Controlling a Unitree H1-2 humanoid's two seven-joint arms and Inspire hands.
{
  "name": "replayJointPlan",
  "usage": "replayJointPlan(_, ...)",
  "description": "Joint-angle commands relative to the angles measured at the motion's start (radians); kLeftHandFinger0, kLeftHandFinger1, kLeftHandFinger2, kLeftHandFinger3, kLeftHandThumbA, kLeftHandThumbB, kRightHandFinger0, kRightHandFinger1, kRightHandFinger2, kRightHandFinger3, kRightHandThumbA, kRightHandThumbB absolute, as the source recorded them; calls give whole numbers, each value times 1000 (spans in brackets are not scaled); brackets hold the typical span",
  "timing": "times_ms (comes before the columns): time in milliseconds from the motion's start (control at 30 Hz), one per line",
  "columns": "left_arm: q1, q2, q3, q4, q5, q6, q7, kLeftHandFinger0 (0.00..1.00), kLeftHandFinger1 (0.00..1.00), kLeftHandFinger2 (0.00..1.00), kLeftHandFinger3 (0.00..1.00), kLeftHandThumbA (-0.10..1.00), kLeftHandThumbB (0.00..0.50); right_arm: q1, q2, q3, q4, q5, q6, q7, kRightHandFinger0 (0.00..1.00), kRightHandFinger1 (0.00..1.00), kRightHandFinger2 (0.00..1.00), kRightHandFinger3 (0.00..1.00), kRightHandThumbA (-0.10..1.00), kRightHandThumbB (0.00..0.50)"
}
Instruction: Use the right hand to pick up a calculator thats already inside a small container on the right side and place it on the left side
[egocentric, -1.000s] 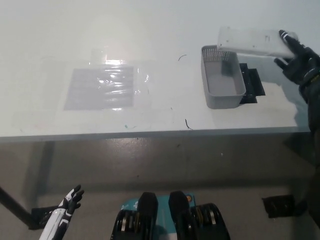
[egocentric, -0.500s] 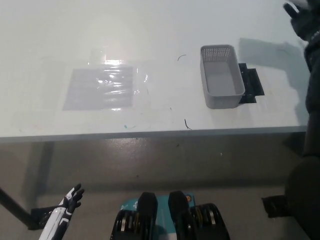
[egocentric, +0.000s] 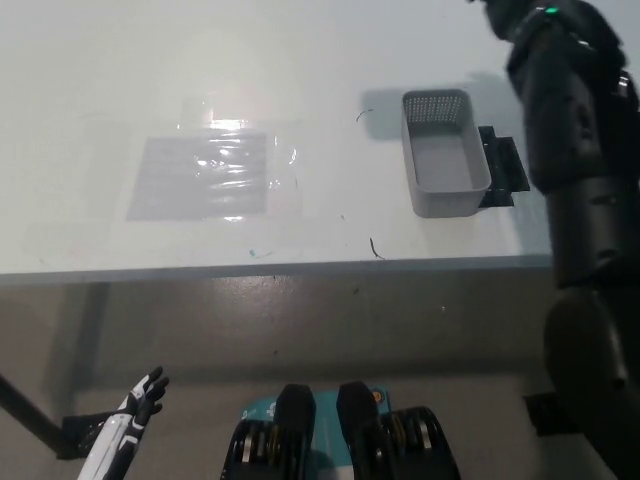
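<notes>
Calculator: I cannot find it anywhere in the head view; the container (egocentric: 444, 166), a grey perforated tub on the right part of the white worktop (egocentric: 300, 90), shows only a bare floor. A flat black object (egocentric: 505, 168) lies against the tub's right side, partly hidden by it. To the left, well apart from the tub, a clear plastic sheet (egocentric: 205, 175) lies flat on the worktop and catches a glare. My right arm (egocentric: 575, 170) rises along the picture's right edge and runs out at the top right corner, so the right hand itself is out of view and I cannot tell its state. My left hand (egocentric: 140, 400) hangs at the lower left, below the worktop's front edge and over the floor (egocentric: 300, 330), its fingers (egocentric: 155, 383) loosely spread and holding nothing.
</notes>
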Motion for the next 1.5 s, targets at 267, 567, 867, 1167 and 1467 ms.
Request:
replayJointPlan(267, -21, 36, -10, -22, 4, -46, -21, 1000, 1000, 1000, 1000, 1000, 500, -174, 69, 223, 331, -176, -256, 4, 38, 338, 694, 786, -100, 131)
replayJointPlan(567, -46, 40, -28, -23, 27, -46, -28, 1000, 1000, 1000, 1000, 1000, 500, -165, 142, 276, 448, -211, -322, -5, 0, 335, 758, 848, -100, 131)
replayJointPlan(867, -61, 46, -30, -28, 34, -45, -52, 1000, 1000, 1000, 1000, 1000, 500, -162, 210, 338, 521, -276, -316, -81, 0, 332, 734, 894, -100, 141)
replayJointPlan(1167, -65, 51, -30, -41, 47, -44, -57, 1000, 1000, 1000, 1000, 1000, 500, -101, 224, 530, 574, -452, -481, -216, 0, 308, 778, 726, -100, 167)
replayJointPlan(1467, -86, 58, -29, -39, 53, -35, -68, 1000, 1000, 1000, 1000, 1000, 500, -126, 199, 652, 609, -519, -317, -62, 245, 548, 811, 791, 113, 161)
